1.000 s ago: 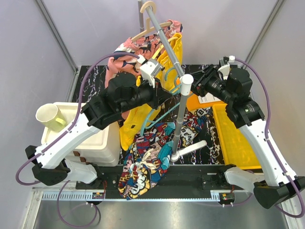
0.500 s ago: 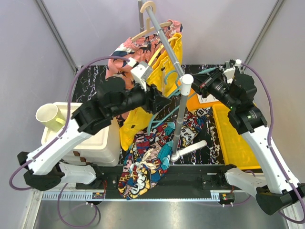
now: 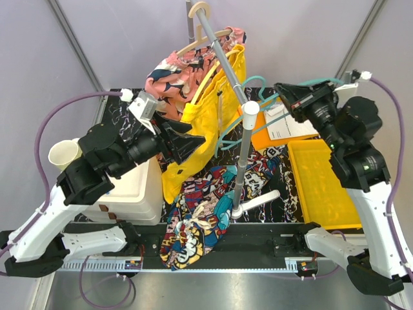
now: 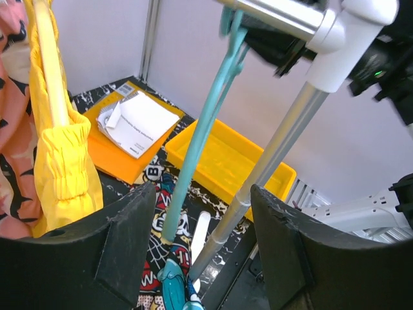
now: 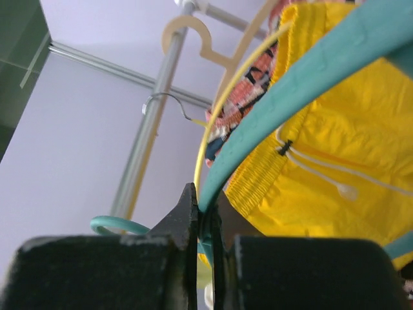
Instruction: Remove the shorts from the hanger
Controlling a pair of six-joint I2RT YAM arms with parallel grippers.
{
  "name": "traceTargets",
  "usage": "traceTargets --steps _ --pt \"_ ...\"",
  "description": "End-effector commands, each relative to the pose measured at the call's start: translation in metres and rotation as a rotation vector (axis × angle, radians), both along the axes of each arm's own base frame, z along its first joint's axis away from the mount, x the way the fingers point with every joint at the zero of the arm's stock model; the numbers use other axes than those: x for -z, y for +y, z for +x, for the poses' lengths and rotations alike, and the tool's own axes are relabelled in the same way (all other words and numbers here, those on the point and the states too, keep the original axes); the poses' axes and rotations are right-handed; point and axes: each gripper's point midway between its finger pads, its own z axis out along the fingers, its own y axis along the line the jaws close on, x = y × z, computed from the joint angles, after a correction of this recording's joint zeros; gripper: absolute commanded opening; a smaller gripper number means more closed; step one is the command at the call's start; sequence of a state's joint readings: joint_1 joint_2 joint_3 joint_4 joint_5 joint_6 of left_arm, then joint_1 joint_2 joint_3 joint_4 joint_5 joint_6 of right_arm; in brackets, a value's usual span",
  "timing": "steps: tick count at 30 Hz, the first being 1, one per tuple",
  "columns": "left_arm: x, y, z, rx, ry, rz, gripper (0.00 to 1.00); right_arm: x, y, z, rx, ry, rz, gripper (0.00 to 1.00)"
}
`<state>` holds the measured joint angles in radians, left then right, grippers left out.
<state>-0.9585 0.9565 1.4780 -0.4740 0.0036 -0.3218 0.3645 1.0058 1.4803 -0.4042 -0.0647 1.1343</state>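
overhead, the yellow shorts (image 3: 193,161) hang by the rail (image 3: 222,55) and the printed shorts (image 3: 200,219) lie heaped on the table (image 3: 119,106). from the left wrist, the left pincer (image 4: 201,232) is released, holding nothing. from the right wrist, the right pincer (image 5: 205,210) is clenched on the teal hanger (image 5: 303,71)

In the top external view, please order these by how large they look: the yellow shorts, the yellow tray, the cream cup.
1-2. yellow shorts, yellow tray: look alike; shorts hang nearer the camera, so unranked.
3. cream cup: smallest.
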Motion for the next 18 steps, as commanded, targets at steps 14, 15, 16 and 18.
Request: traceTargets --steps 14,15,16,18 --pt "0.003 -0.011 0.007 -0.006 0.021 -0.030 0.69 -0.056 0.019 -0.043 -0.194 -0.190 -0.028 0.00" --pt "0.004 -0.011 0.007 -0.006 0.023 -0.027 0.69 -0.054 0.022 -0.042 -0.212 -0.182 -0.017 0.00" --pt "0.004 -0.011 0.008 -0.006 0.023 -0.027 0.69 -0.051 0.026 -0.043 -0.236 -0.172 -0.017 0.00" --pt "0.005 -0.011 0.008 -0.006 0.025 -0.027 0.69 -0.040 0.029 -0.040 -0.251 -0.139 -0.009 0.00"
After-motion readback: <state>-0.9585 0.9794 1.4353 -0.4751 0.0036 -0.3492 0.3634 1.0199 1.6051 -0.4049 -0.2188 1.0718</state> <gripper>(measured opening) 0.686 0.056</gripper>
